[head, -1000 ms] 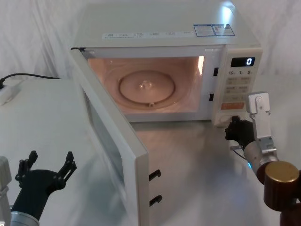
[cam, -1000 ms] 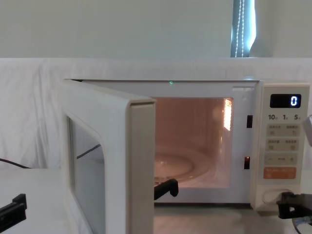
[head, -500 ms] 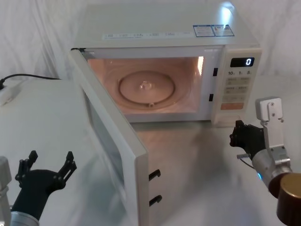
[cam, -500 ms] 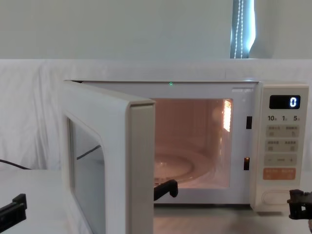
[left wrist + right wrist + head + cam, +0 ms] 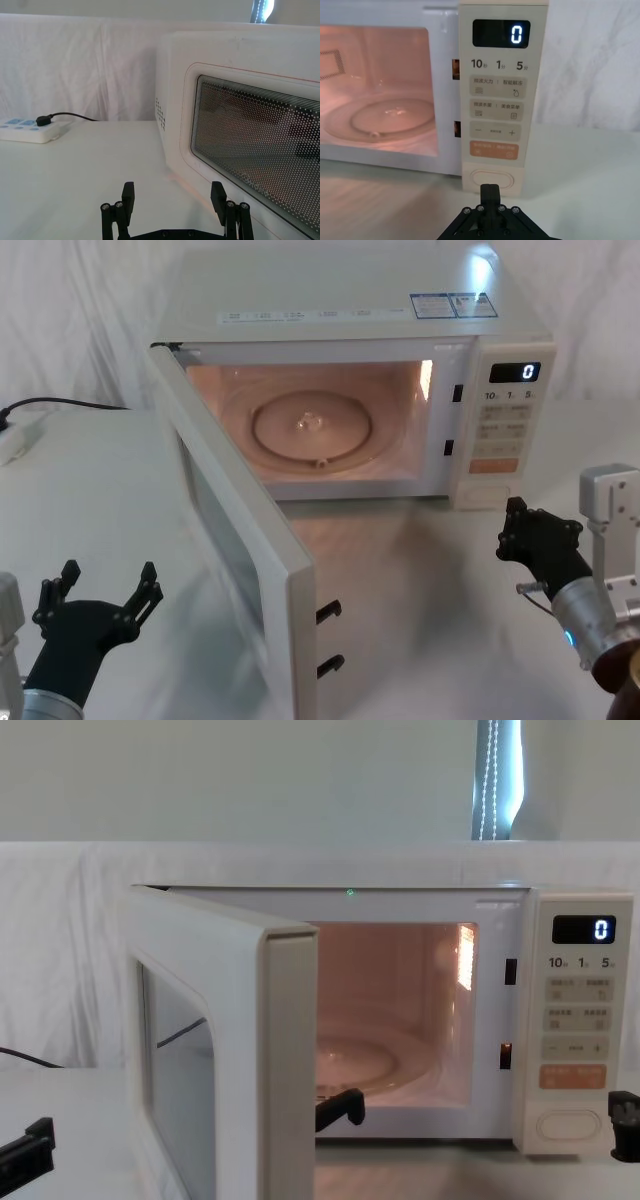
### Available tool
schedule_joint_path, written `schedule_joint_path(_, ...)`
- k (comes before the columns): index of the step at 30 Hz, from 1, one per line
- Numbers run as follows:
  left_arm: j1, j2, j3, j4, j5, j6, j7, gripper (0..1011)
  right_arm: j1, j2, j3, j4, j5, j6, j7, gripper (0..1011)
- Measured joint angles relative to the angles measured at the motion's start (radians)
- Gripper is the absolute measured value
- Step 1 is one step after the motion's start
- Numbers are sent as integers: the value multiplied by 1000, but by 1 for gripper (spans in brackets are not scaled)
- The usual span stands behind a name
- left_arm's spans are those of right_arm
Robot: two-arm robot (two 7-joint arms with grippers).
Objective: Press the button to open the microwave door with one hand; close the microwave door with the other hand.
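Cream button [image 5: 492, 179] just ahead of R gripper [image 5: 489, 189], apart

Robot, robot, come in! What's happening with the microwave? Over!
Right gripper shut, off the button. Left gripper open, low beside the door. Door wide open, inside lit. Nothing in the way.

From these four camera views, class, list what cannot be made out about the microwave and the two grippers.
- Microwave door: the mark on its window is too faint to read in the left wrist view; the head view sees the door edge-on.
- Small print on the orange key above the button: unclear in every view.
- Right gripper: cropped by the chest view's right edge.
- Left gripper: its body is cut off at the left wrist view's edge; jaws open.
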Motion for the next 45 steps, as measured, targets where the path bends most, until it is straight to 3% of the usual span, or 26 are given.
schedule_joint_path(16, 0, 0, 0, 0, 0, 0, 0, 1001, -48, 17, -1, 5, 84, -69, 10, 0)
schedule_joint_path(31, 0, 0, 0, 0, 0, 0, 0, 1001, -50, 23, 2, 5, 101, -74, 6, 7)
schedule_joint_path(36, 0, 0, 0, 0, 0, 0, 0, 1001, -50, 22, 2, 5, 100, -74, 6, 105)
schedule_joint_path(45, 0, 0, 0, 0, 0, 0, 0, 1001, -50, 22, 2, 5, 98, -74, 5, 385)
